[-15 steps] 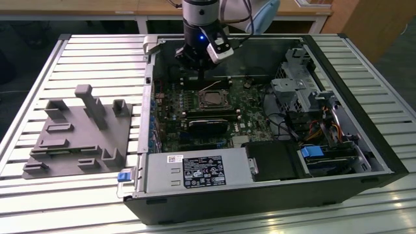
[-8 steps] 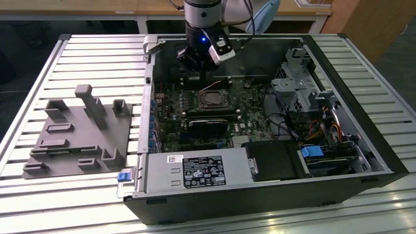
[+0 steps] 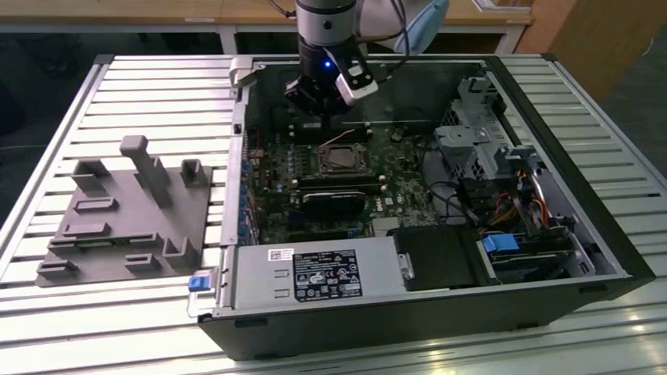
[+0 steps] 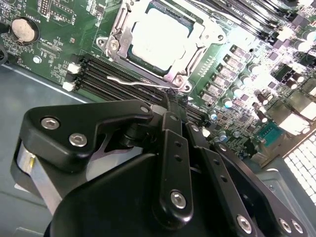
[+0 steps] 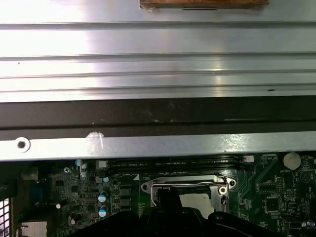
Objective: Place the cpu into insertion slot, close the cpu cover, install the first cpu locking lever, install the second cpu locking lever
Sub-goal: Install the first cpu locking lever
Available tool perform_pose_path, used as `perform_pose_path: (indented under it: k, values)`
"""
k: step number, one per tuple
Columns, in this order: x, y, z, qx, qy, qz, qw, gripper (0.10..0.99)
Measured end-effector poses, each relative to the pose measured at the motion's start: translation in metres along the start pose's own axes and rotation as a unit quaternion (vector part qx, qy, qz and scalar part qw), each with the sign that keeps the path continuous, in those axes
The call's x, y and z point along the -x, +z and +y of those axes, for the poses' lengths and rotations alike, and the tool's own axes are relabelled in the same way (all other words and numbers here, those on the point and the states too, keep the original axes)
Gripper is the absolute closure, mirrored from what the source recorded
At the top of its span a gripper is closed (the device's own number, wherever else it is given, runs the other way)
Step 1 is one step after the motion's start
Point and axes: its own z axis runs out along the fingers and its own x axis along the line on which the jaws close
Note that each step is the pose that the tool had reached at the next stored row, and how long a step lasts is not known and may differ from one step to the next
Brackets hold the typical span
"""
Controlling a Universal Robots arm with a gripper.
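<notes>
The cpu [image 4: 159,35] lies flat in the insertion slot [image 3: 342,160] on the green motherboard, its pale metal face showing. The silver cpu cover [image 4: 116,43] lies down around it as a frame. A thin wire locking lever [image 4: 131,81] sticks out beside the socket, over the memory slots, and looks unlatched. My gripper [image 4: 167,98] is shut, and its tip sits right at the lever's near end, close to the socket's corner. In the exterior view the gripper [image 3: 325,117] hangs inside the open case just behind the socket. In the first wrist view the cpu [image 5: 198,200] and cover [image 5: 183,184] show beyond the black fingers.
A black heatsink block [image 3: 333,205] sits in front of the socket, and a grey power supply [image 3: 312,275] lies at the case front. The drive cage and cables [image 3: 490,148] fill the exterior view's right. A grey fixture plate [image 3: 130,215] rests on the slatted table [image 3: 156,86].
</notes>
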Motion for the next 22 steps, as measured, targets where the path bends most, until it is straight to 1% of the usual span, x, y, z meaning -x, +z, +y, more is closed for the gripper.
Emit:
perform_pose_path:
  k: [7, 12, 16, 22]
  values:
    - [0.004, 0.0028, 0.0001, 0.0, 0.0, 0.0, 1.0, 0.98]
    - [0.0084, 0.0069, 0.0006, 0.0, 0.0, 0.0, 1.0, 0.98]
    - [0.0119, 0.0105, 0.0036, 0.0, 0.0, 0.0, 1.0, 0.98]
    - [0.0159, 0.014, 0.0074, 0.0, 0.0, 0.0, 1.0, 0.98]
